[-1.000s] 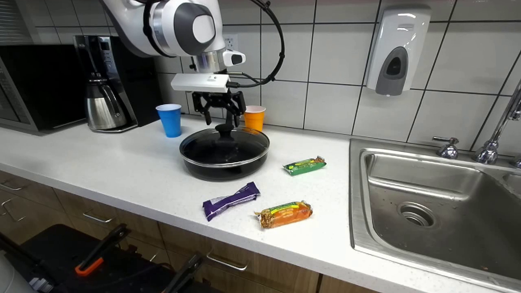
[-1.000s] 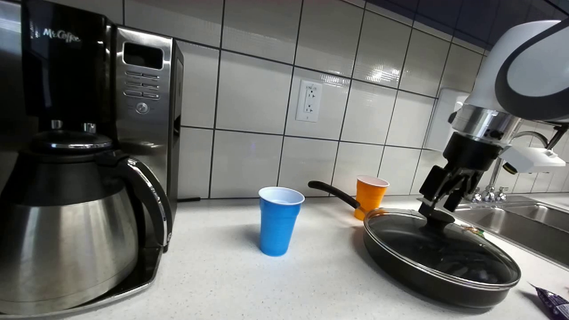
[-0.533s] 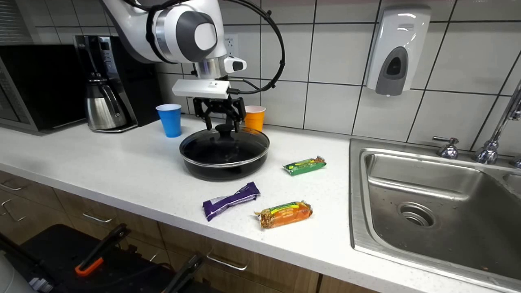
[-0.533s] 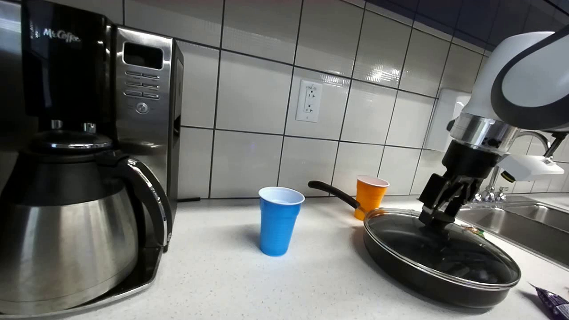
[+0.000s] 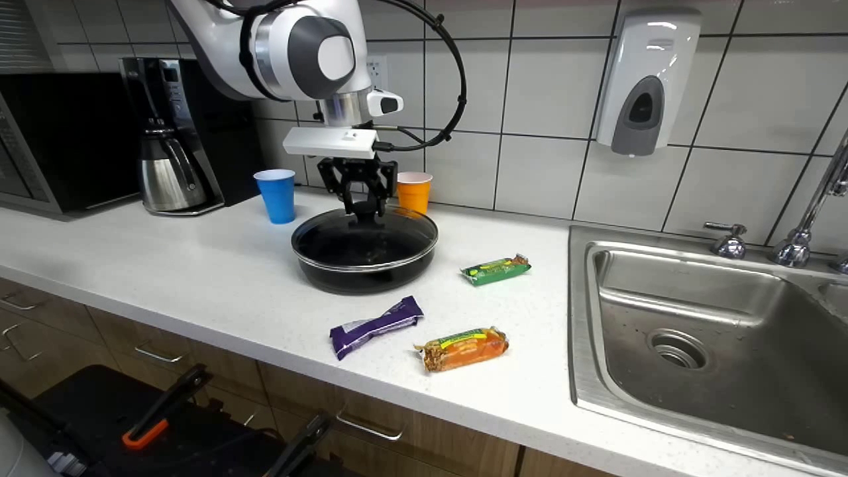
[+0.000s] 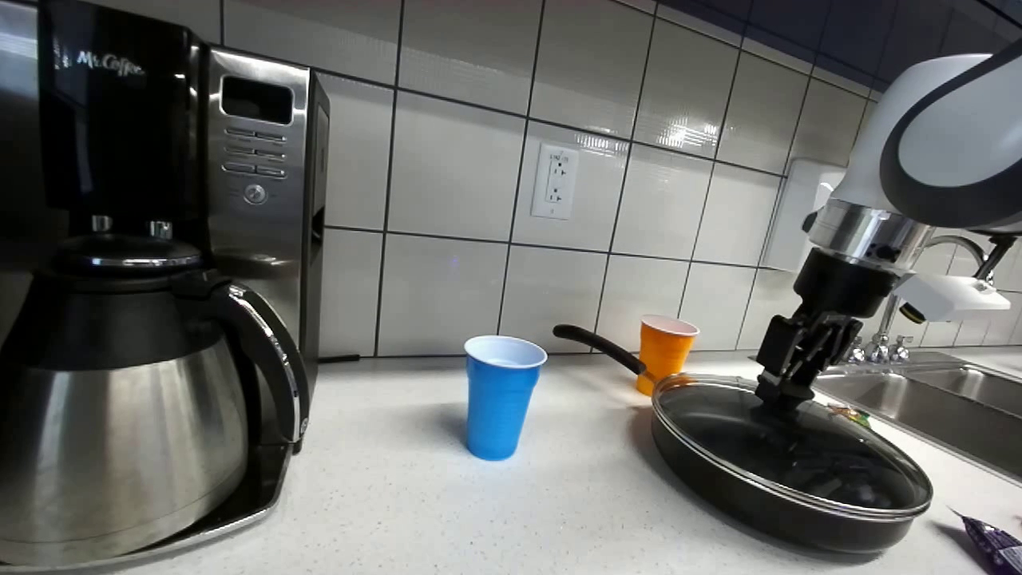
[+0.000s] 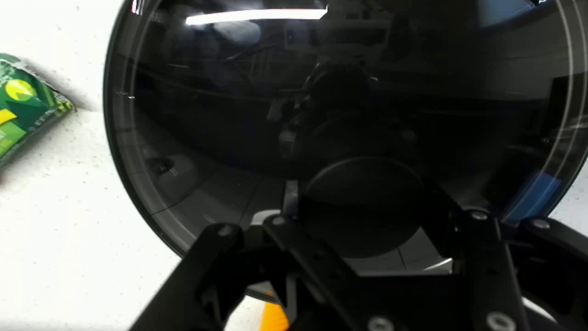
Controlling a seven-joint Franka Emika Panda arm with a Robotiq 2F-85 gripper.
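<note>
Tool (image 5: pixel 364 209) was clamped around the black knob (image 7: pixel 363 207) of a glass lid (image 5: pixel 364 252), which rested on a dark pan (image 5: pixel 361 281) on the tabletop (image 5: pixel 232 265); the grip looked made, the lid not yet lifted.

Gripper (image 7: pixel 360 214) clasping the knob (image 7: pixel 363 197) of the lid (image 7: pixel 340 124); green wrapper (image 7: pixel 27 103) at nine o'clock, orange cup (image 7: pixel 274 317) at seven.

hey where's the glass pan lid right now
In both exterior views, the glass lid sits on the black pan, its knob between the jaws; in an exterior view, the green-wrapped bar lies to the image right.
</note>
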